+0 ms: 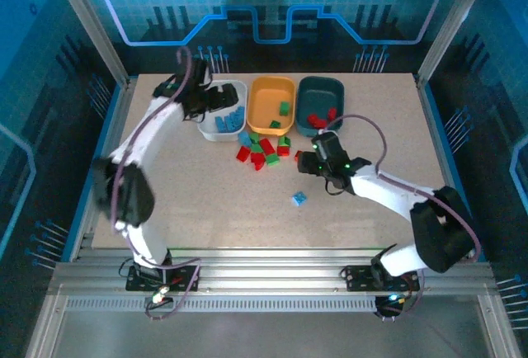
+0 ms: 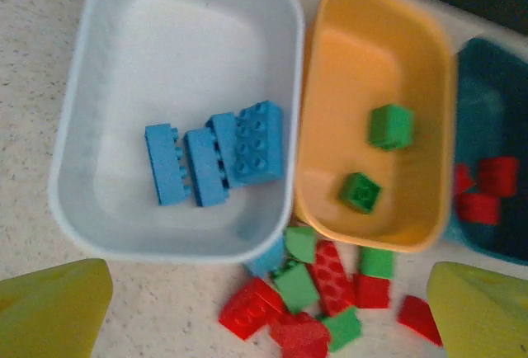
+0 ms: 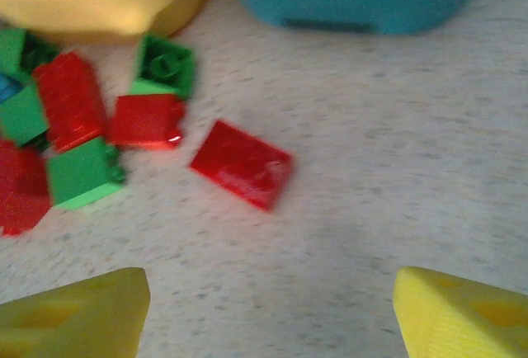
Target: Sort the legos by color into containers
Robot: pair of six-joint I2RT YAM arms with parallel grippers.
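Left hand [image 2: 268,313] gapes above blue bricks [image 2: 219,156] in the white tray [image 2: 165,44]; right hand [image 3: 264,317], also apart, faces a red brick [image 3: 241,164].

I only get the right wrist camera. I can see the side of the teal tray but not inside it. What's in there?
Observer: Red bricks are lying in the teal tray.
Operator: Is there another tray besides the yellow tray and the teal one?
Observer: Yes, a white tray sits on the other side of the yellow tray, with blue bricks in it.
Operator: Are any bricks far away from the pile?
Observer: One blue brick lies alone on the table, closer to the near edge than the pile.
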